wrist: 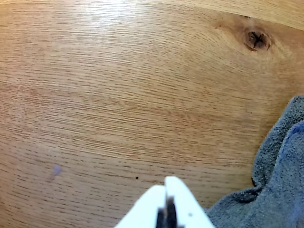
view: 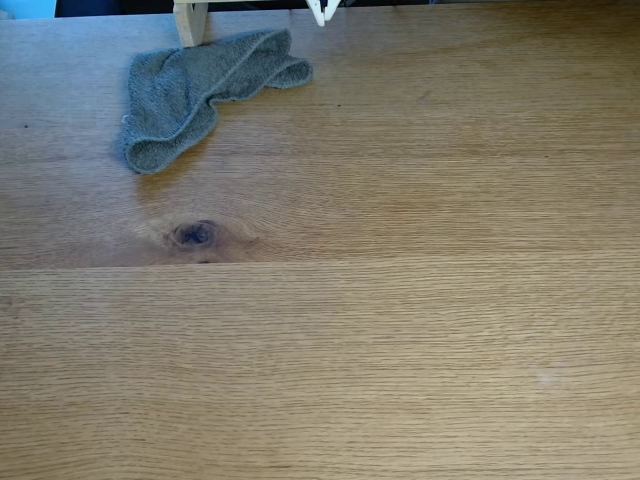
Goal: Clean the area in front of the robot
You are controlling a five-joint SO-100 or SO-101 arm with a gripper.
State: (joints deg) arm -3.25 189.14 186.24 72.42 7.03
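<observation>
1. Nearest the wrist camera, the white plastic two-finger gripper [wrist: 166, 202] pokes in from the bottom edge. Its two fingers lie pressed together with only a thin dark slit between them, clenched on nothing.
2. In the fixed view, the same white tips [view: 324, 10] just show at the top edge, right of a pale wooden post [view: 190, 20], so the arm looks drawn back at the far side of the table.
3. The area to clean is the broad light-brown oak-grain wooden tabletop [view: 400, 300], with plank seams and a dark oval knot [view: 195, 234].
4. A crumpled grey terry cloth [view: 190, 90] lies on the far left of the tabletop in the fixed view, just beside the post and well apart from the knot. In the wrist view it sits at the lower right [wrist: 275, 180], just beside the gripper; I cannot tell whether they touch.
5. Little dirt is visible: a faint pale smudge at the lower right of the fixed view [view: 548, 375], and a small bluish speck [wrist: 56, 169] and a tiny dark dot on the wood in the wrist view.
6. My judgement: the task stands at its start or its end, and I cannot tell which. With the cloth unheld, any wiping left would first need the cloth gripped.
</observation>
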